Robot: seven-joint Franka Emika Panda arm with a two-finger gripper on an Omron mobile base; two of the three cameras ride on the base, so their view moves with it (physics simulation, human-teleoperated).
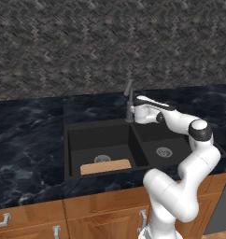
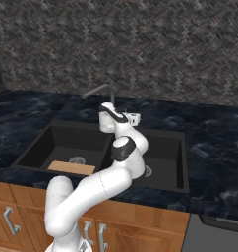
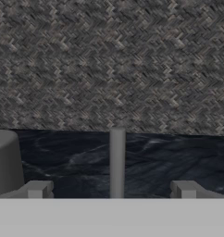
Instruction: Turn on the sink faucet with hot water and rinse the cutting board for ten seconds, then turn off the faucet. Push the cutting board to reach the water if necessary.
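Left base view: the faucet (image 1: 129, 100) stands on the back rim of the sink (image 1: 68, 154), at the divider between the two basins. The gripper (image 1: 132, 112) is right up against the faucet's post, level with its lower half, and the arm stretches across the smaller basin to get there. The cutting board (image 1: 105, 166) lies flat in the larger basin, against the front wall, well forward of the faucet. No water runs.

Right base view: the faucet (image 2: 104, 93) points its spout over the larger basin, and the gripper (image 2: 132, 117) sits just beside the post. The board (image 2: 72, 168) rests near the front wall, well short of the spout, so it likely needs a push.

Hand view: the fingertips (image 3: 38, 189) are spread wide, empty, with the thin lever (image 3: 117, 162) upright between them, lined up for a nudge.
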